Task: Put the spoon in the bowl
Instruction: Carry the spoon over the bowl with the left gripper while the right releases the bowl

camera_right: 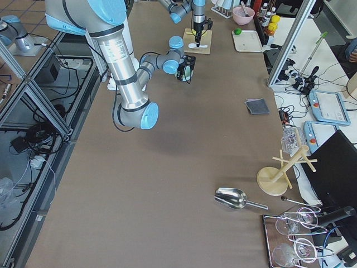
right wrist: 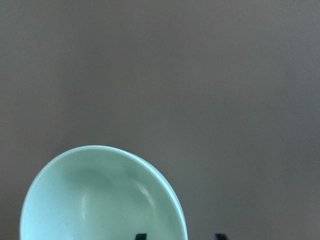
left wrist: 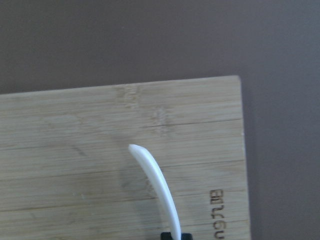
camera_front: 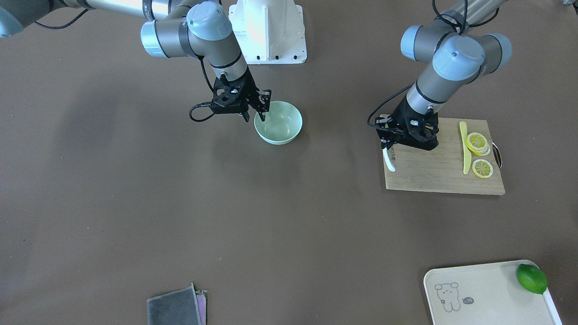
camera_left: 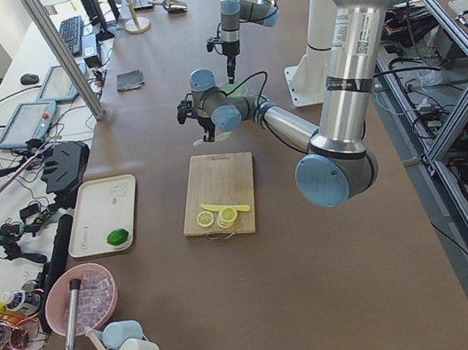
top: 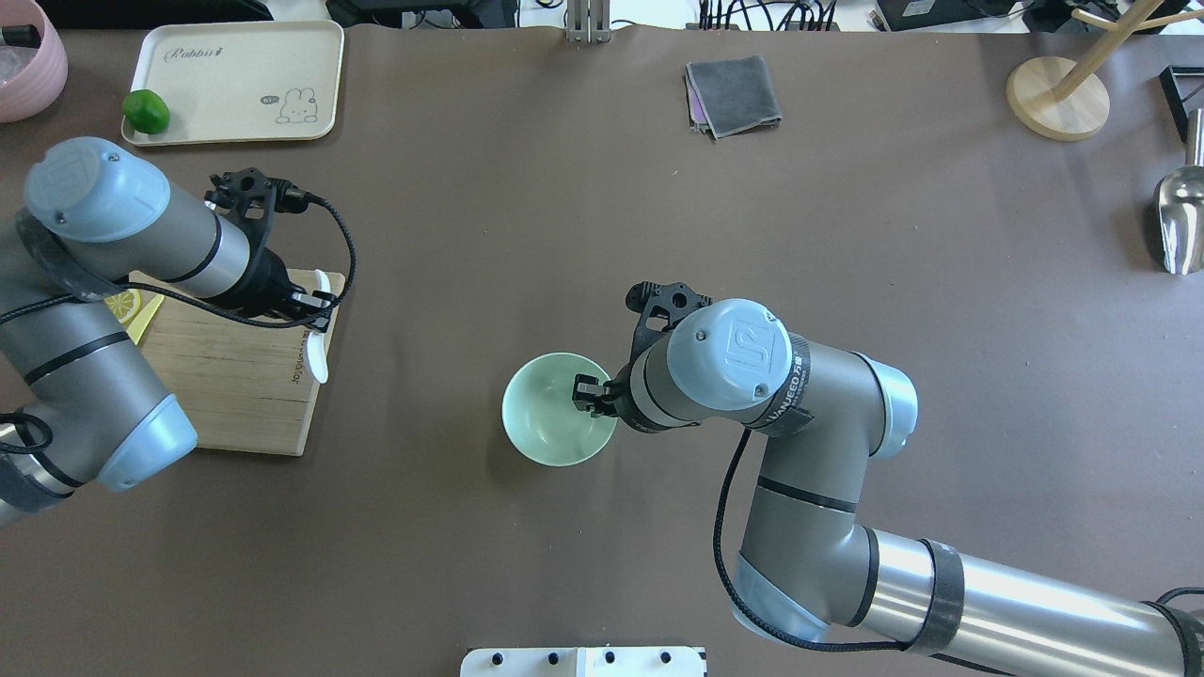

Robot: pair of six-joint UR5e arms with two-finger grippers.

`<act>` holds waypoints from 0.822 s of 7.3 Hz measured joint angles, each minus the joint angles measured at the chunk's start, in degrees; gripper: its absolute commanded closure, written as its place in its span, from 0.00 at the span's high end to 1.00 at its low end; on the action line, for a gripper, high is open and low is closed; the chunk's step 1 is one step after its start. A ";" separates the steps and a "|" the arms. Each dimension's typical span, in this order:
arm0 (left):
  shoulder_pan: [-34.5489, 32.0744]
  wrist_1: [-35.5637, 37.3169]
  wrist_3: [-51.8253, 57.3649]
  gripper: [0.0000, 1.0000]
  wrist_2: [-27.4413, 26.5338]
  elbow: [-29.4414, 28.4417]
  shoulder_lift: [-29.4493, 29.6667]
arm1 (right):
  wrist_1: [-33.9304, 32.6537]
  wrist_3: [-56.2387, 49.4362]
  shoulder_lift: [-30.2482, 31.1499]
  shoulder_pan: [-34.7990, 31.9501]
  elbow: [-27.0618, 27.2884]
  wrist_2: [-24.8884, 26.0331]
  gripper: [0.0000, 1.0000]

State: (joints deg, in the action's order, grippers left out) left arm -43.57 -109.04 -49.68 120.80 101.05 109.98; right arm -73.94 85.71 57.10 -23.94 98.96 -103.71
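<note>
Barely started tbh: my left gripper (top: 315, 303) is clamped on the white spoon (top: 320, 357) at the cutting board (top: 235, 395) corner, well apart from the mint bowl (top: 541, 428). My right gripper (camera_front: 255, 116) straddles the bowl's rim, fingers apart. Carrying it over and dropping it in is still to do.

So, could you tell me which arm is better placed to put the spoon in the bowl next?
Left: the left claw grips the spoon at the cutting board, while the right claw straddles the bowl rim, holding nothing.
</note>
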 measured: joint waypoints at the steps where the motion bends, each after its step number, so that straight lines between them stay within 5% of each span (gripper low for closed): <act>1: 0.73 0.35 -2.50 0.00 0.90 -0.39 4.13 | -0.03 -0.59 1.91 -2.48 2.10 -2.26 1.00; 3: 4.70 0.71 -11.24 0.00 0.51 -2.92 12.84 | -0.02 -7.14 10.21 -10.75 8.28 -10.29 1.00; 4: 7.62 0.68 -14.63 0.77 -1.86 -3.86 15.77 | 0.03 -11.97 14.34 -14.67 10.02 -13.37 1.00; 5: 10.46 0.52 -16.30 0.98 -4.95 -4.18 16.95 | 0.05 -15.59 16.96 -17.44 10.70 -15.25 1.00; 6: 12.13 0.37 -16.93 0.98 -7.03 -3.91 16.84 | 0.08 -17.28 18.30 -19.03 10.95 -16.10 1.00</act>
State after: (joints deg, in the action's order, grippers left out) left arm -31.44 -108.67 -66.62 113.78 97.14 126.82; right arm -73.86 68.43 75.39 -42.97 109.91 -119.81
